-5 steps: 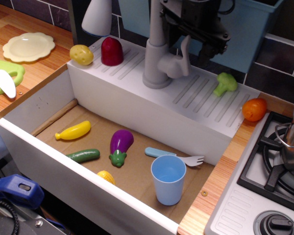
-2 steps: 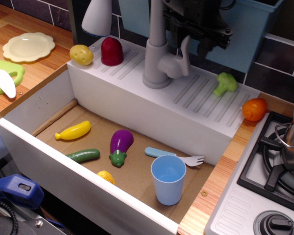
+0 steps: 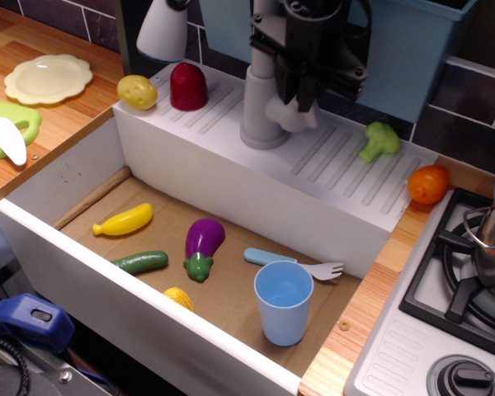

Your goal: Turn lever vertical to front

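While the black gripper (image 3: 301, 97) hangs over the far ledge of the toy sink (image 3: 231, 177), its dark fingers (image 3: 303, 89) come down around the lever (image 3: 295, 115), a stubby light-grey plastic handle with a rounded end that juts rightward from the grey tap column (image 3: 260, 91). The fingers sit narrow against the lever's upper part and hide it; whether they actually pinch it cannot be told. Only the lever's smooth, rounded lower bulge shows below them.

The column is a matte cylinder that flares into a round base on the ribbed white ledge. A white cone-shaped spout head (image 3: 162, 31) sits at the far left. On the ledge lie glossy plastic toys: a yellow potato (image 3: 137, 91), a dark red rounded piece (image 3: 188, 86), a green broccoli (image 3: 379, 139), and an orange fruit (image 3: 428, 184) at the right end.

Inside the basin, on a brown cardboard-like floor, lie a yellow banana (image 3: 124, 220), a green cucumber (image 3: 140, 262), a purple eggplant (image 3: 202, 246), a bit of corn (image 3: 178, 298), a fork with a pale blue handle (image 3: 294, 262), and an upright pale blue cup (image 3: 283, 302). A scalloped cream plate (image 3: 48, 78) rests on the wooden table (image 3: 66, 124) at left. No writing can be read anywhere.
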Tool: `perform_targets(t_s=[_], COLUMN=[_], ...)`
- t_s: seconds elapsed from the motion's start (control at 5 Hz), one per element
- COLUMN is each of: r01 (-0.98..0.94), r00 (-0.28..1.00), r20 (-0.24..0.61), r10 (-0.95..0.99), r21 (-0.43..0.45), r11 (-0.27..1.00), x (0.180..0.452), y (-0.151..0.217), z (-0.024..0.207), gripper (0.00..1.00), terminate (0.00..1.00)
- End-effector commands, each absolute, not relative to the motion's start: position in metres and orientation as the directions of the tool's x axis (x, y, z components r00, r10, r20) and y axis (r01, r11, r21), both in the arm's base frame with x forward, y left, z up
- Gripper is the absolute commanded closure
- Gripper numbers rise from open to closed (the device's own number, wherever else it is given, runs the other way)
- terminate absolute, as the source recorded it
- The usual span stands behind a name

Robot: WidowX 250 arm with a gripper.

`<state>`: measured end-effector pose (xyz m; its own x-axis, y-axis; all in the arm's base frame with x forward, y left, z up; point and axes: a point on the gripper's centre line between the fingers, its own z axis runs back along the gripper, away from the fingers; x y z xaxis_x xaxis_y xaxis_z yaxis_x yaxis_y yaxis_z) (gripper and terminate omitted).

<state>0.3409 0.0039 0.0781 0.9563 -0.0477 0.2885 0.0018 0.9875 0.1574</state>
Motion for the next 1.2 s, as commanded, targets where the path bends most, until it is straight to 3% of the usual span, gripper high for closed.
perform_targets(t_s=[0.0, 0.4, 0.6, 1.0], r01=[-0.023, -0.031, -0.029, 0.008], r00=[0.938, 0.92, 0.929, 0.966], r20=[0.345, 0.391, 0.371, 0.253], r10=[-0.018, -0.003, -0.013, -0.047], r21=[0.115, 0.082, 0.108, 0.155], r11=[0.993, 0.996, 0.994, 0.988], x=[0.315, 0.3, 0.303, 0.326], y=[-0.009, -0.008, -0.01, -0.005], z=[0.071, 0.039, 0.048, 0.107], gripper=[1.0, 1.0, 1.0, 1.0], terminate=[0.0, 0.0, 0.0, 0.0])
